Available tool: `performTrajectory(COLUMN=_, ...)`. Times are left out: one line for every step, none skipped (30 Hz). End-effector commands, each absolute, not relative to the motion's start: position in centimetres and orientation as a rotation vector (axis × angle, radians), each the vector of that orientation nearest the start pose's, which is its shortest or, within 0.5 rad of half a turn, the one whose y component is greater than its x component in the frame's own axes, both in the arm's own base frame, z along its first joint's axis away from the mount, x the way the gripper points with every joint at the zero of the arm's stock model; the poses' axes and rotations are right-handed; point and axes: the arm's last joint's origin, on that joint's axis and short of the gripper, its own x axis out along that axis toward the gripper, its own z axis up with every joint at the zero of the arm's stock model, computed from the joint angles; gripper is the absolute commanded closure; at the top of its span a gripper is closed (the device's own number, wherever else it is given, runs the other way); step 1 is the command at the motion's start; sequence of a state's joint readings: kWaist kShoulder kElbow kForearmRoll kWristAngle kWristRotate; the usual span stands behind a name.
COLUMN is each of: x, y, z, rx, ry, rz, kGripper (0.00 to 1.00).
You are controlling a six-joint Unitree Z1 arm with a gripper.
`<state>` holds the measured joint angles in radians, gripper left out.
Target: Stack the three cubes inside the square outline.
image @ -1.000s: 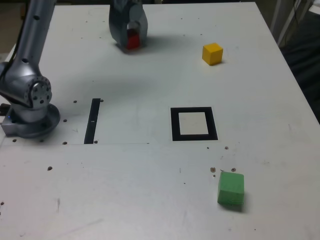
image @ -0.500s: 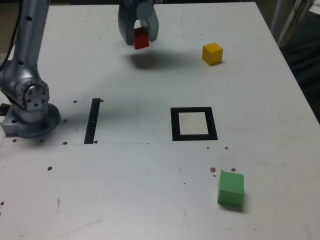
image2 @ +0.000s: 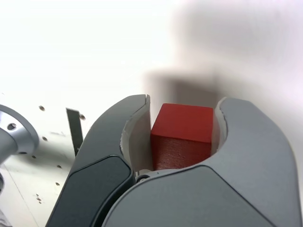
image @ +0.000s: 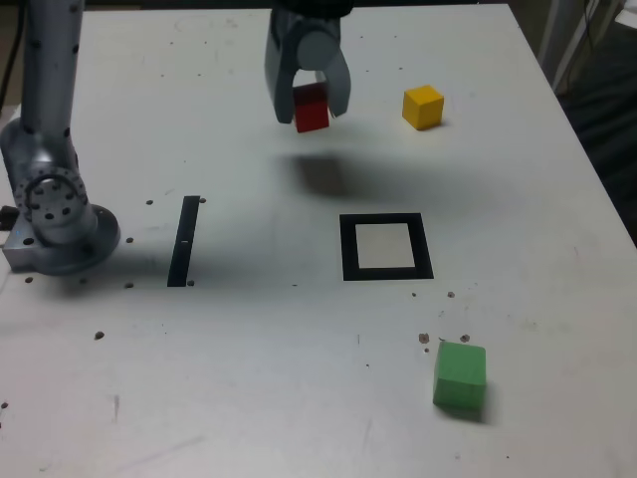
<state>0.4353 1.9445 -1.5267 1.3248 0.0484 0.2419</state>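
Red cube [image: 312, 108] sits clamped between the two jaws of the claw [image: 310, 104], held clear above the worktop [image: 249, 378] toward its far edge; its shadow falls below. Wrist view: flat opposite faces seated against the pale pads [image2: 137, 137]. Judged rigid, light, smooth-sided, so a grip on parallel faces suits it. Square outline [image: 386, 247] lies mid-worktop, unoccupied. Yellow cube [image: 423, 107] rests near the far edge, green cube [image: 460, 374] near the front edge.

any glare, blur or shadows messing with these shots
Exterior view: evenly lit, slightly soft; the gripper holding the red cube casts a dark shadow on the table below it. Wrist view: the table is blown out to white and blurry, while the cube stays sharp.
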Motion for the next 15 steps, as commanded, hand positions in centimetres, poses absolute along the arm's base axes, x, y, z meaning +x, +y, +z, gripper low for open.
performTrajectory(x=30.2, y=13.0, z=27.8, rx=-0.146, ry=1.739, rz=0.127, kGripper=0.74)
performTrajectory(x=30.5, y=12.4, z=27.8, rx=-0.140, ry=1.739, rz=0.120, kGripper=0.74)
performTrajectory(x=30.7, y=11.8, z=27.8, rx=-0.134, ry=1.738, rz=0.112, kGripper=0.74)
performTrajectory(x=31.0, y=11.3, z=27.7, rx=-0.129, ry=1.738, rz=0.105, kGripper=0.74)
performTrajectory(x=31.2, y=10.8, z=27.7, rx=-0.125, ry=1.738, rz=0.098, kGripper=0.74)
performTrajectory(x=31.5, y=10.3, z=27.6, rx=-0.121, ry=1.739, rz=0.092, kGripper=0.74)
performTrajectory(x=31.7, y=9.9, z=27.6, rx=-0.118, ry=1.740, rz=0.087, kGripper=0.74)
performTrajectory(x=31.8, y=9.4, z=27.5, rx=-0.115, ry=1.742, rz=0.083, kGripper=0.74)
performTrajectory(x=32.0, y=9.0, z=27.5, rx=-0.112, ry=1.743, rz=0.080, kGripper=0.74)
performTrajectory(x=32.2, y=8.6, z=27.4, rx=-0.108, ry=1.745, rz=0.078, kGripper=0.74)
performTrajectory(x=32.4, y=8.2, z=27.4, rx=-0.104, ry=1.746, rz=0.076, kGripper=0.74)
performTrajectory(x=32.5, y=7.7, z=27.3, rx=-0.100, ry=1.747, rz=0.074, kGripper=0.74)
performTrajectory(x=32.7, y=7.3, z=27.2, rx=-0.095, ry=1.748, rz=0.071, kGripper=0.74)
performTrajectory(x=33.0, y=6.8, z=27.2, rx=-0.089, ry=1.749, rz=0.068, kGripper=0.74)
performTrajectory(x=33.2, y=6.4, z=27.1, rx=-0.083, ry=1.750, rz=0.064, kGripper=0.74)
